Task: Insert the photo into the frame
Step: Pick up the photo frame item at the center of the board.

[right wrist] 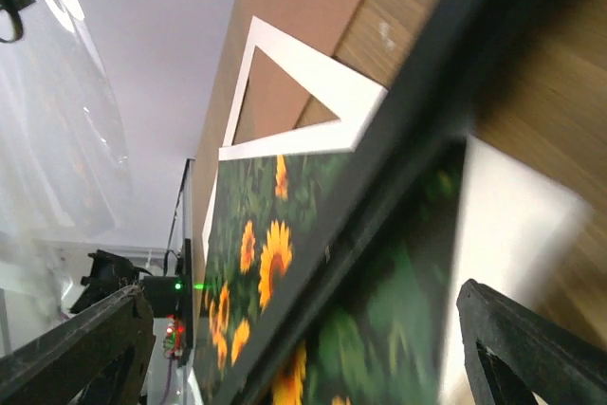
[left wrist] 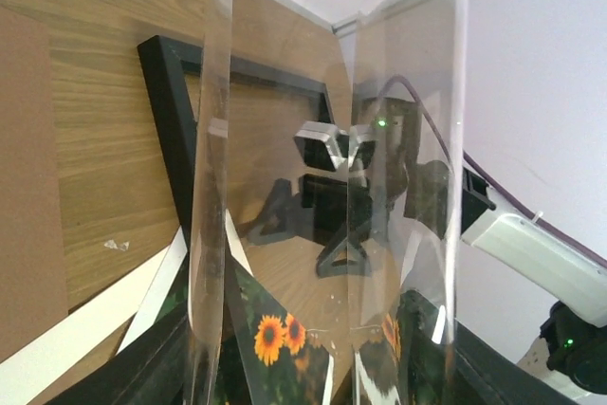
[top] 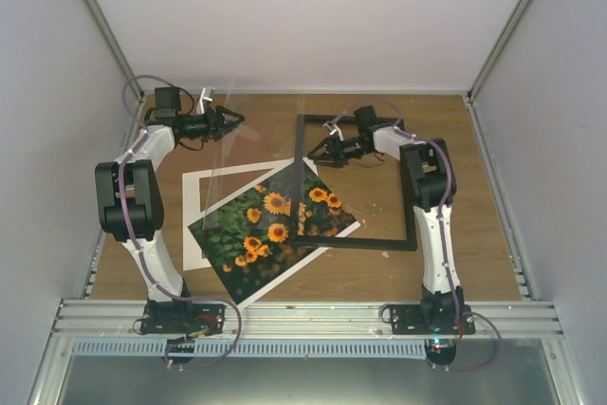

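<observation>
left gripper (top: 230, 121) has the clear sheet (left wrist: 285, 73) lifted off the table (top: 474, 234), tilted up at the back left. Its jaws look about half open with the clear sheet bowed between them, which reads as a grip on it. My guess is it's held up so the frame opening is reachable.

right gripper (top: 321, 150) is wide open and holds nothing. It hangs over the frame (top: 379, 245) near the top-left corner, and looks posed to work on the frame bar or the photo next.

The photo (top: 270, 225) lies flat and skewed mid-table, on top of the white mat (top: 194, 215). Its right corner reaches into the frame opening. In the right wrist view the black bar crosses over the photo, so that corner seems tucked under the frame rather than seated. It's not in the frame yet.

Hard to read:
- Left wrist view is mostly clear sheet and reflections, so finger contact isn't visible there.
- From above I can't tell if the clear sheet's lower edge rests on the photo or hangs free.
- Right wrist view is close and blurred, and only 1 frame bar shows.
- The brown board (right wrist: 303, 7) under the white mat shows in the wrist views but barely separates from the table from above.
</observation>
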Available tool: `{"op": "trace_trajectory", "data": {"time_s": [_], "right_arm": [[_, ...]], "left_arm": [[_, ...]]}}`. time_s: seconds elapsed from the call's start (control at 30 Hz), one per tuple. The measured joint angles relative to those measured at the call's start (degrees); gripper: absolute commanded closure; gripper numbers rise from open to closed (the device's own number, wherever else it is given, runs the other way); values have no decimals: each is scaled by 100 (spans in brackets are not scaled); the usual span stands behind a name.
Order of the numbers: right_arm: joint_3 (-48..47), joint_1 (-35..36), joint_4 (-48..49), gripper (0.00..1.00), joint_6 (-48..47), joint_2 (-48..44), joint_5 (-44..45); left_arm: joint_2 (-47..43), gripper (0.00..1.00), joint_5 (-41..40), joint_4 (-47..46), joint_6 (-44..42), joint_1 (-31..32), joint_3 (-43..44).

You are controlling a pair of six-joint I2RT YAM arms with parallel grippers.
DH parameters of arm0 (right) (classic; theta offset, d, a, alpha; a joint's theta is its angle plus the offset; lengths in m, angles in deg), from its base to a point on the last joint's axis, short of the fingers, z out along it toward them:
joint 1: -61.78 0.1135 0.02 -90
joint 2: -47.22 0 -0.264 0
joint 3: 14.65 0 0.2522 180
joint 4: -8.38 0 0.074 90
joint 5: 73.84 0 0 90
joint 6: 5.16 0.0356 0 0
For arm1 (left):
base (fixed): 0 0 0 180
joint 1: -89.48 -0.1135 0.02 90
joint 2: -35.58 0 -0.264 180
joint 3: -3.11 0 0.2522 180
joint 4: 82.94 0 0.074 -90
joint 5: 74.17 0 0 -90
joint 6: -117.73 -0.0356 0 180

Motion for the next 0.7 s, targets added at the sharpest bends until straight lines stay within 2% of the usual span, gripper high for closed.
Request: {"op": "trace_trajectory", "data": {"time_s": [0.13, 0.3, 0.57, 0.7], "right_arm": [[841, -664, 111, 10, -177, -627, -227], [1141, -1296, 175, 10, -420, -1296, -435], [1222, -719, 531, 15, -249, -1541, -719], [1005, -549, 533, 24, -212, -1451, -863]], "left_arm": [[0, 47, 28, -114, 149, 59, 0], [55, 46, 111, -354, 376, 280, 72], [282, 43, 205, -678, 686, 568, 289], [284, 42, 236, -907, 841, 682, 293]]}}
